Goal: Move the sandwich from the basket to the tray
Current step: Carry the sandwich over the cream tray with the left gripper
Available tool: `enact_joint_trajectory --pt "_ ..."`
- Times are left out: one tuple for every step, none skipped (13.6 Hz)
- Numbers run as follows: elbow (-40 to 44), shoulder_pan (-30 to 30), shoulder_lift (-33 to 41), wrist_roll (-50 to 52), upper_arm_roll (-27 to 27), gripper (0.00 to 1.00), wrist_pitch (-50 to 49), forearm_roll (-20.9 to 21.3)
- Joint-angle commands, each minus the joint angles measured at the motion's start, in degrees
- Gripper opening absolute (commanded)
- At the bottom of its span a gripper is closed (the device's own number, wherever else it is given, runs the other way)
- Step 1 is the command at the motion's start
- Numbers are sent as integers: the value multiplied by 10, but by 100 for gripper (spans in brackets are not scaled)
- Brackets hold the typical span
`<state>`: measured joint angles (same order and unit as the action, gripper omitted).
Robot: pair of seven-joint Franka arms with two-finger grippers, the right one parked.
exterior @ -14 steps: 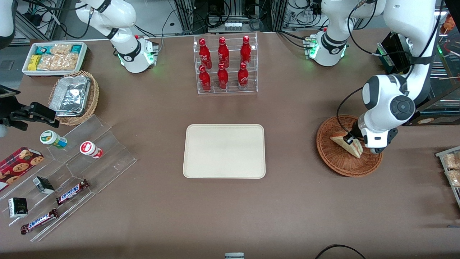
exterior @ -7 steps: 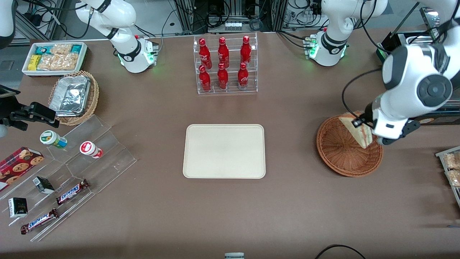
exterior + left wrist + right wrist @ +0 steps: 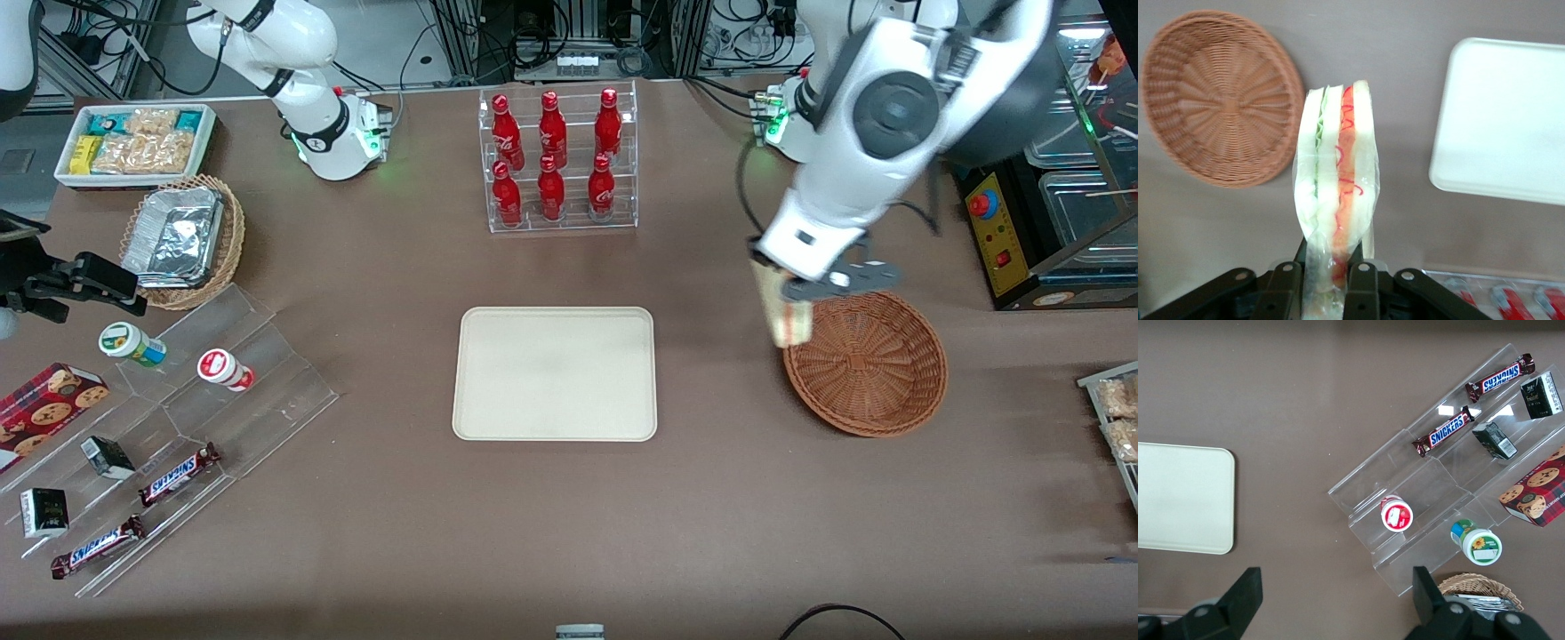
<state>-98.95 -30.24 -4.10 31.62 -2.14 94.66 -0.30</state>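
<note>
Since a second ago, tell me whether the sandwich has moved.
Yes. The sandwich, clamped in the claw, has left the basket and now hangs above its rim on the side toward the tray.

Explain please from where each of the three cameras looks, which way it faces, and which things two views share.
Front view: high before the table, facing down at both arms; the left arm's gripper holds the plastic-wrapped triangular sandwich above the round reddish-brown wicker basket's rim.
Left wrist view: on the working arm, facing down past its black fingers, which clamp the sandwich.
Right wrist view: on the parked arm, facing down over the clear acrylic snack stand.
Shared: the flat cream rectangular tray shows in all three views.
</note>
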Motion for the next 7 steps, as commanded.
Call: enact_joint_trajectory --pt "73 -36 -70 -6 -9 24 -6 -18" --pt "83 -54 -92 -6 -9 24 16 -19" --pt "84 -70 -107 -5 -9 24 45 -18" --pt "84 -80 -125 -3 -9 24 79 -19" --pt "84 -83 -143 9 -9 24 108 -26" --pt "84 -87 -162 20 -9 24 138 -28" --pt "84 -102 -178 24 -9 24 163 -28"
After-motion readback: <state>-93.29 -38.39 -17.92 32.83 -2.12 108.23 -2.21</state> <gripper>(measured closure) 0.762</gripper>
